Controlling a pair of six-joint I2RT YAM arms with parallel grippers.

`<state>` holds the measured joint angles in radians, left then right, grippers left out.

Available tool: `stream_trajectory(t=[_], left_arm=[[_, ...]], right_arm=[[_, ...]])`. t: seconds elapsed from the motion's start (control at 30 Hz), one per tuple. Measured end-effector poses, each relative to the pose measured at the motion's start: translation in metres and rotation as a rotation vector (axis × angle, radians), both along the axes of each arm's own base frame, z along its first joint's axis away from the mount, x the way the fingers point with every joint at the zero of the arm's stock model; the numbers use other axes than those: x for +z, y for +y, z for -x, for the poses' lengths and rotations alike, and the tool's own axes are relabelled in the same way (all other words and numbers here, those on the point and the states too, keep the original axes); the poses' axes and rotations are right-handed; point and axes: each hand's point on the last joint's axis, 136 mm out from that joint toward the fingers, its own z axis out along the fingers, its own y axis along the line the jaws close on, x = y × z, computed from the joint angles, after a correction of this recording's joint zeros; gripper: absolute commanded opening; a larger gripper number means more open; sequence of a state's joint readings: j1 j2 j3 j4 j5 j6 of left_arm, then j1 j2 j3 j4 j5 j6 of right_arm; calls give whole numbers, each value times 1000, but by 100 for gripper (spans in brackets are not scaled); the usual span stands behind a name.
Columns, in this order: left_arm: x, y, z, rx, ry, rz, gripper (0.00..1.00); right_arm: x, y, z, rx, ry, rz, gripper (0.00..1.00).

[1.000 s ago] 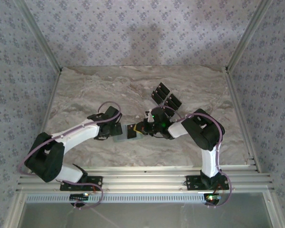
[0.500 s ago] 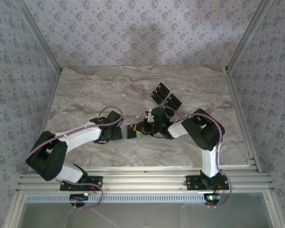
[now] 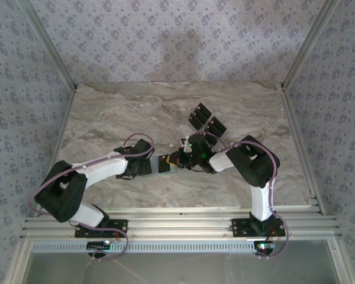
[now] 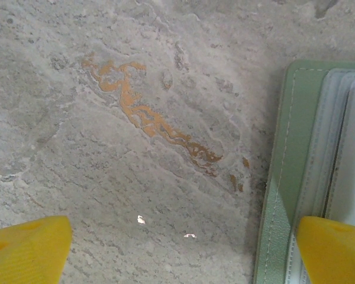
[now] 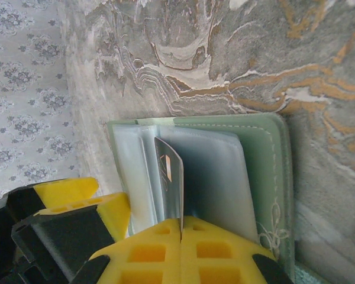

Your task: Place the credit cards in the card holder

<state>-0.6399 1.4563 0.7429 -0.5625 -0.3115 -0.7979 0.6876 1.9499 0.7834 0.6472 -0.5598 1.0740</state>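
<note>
- Marbled surface carried everything.
- Right jaws were clamped on a card, held edge-on, its free end pointing into the sleeves of the open card holder just ahead.
- Left jaws stood wide and empty, one pad over the holder's edge.

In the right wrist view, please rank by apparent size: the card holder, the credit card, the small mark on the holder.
1. card holder, open, clearly largest.
2. credit card, almost edge-on in the shut right tool, so only a narrow strip.
3. mark, smallest, but not far below that strip.
</note>
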Motion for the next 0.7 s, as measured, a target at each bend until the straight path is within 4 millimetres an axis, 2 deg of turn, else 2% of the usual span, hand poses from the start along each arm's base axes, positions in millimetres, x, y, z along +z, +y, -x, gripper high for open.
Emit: stream_trajectory(t=[0.2, 0.37, 0.53, 0.7], left_arm=[[14, -3, -3, 6, -44, 36, 98], [12, -4, -5, 6, -38, 32, 98], [0, -7, -7, 3, -14, 21, 98], [0, -9, -9, 1, -24, 30, 98]], right_arm=[[0, 0, 0, 0, 0, 0, 0], [0, 0, 0, 0, 0, 0, 0], [0, 0, 0, 0, 0, 0, 0], [0, 0, 0, 1, 0, 0, 0]])
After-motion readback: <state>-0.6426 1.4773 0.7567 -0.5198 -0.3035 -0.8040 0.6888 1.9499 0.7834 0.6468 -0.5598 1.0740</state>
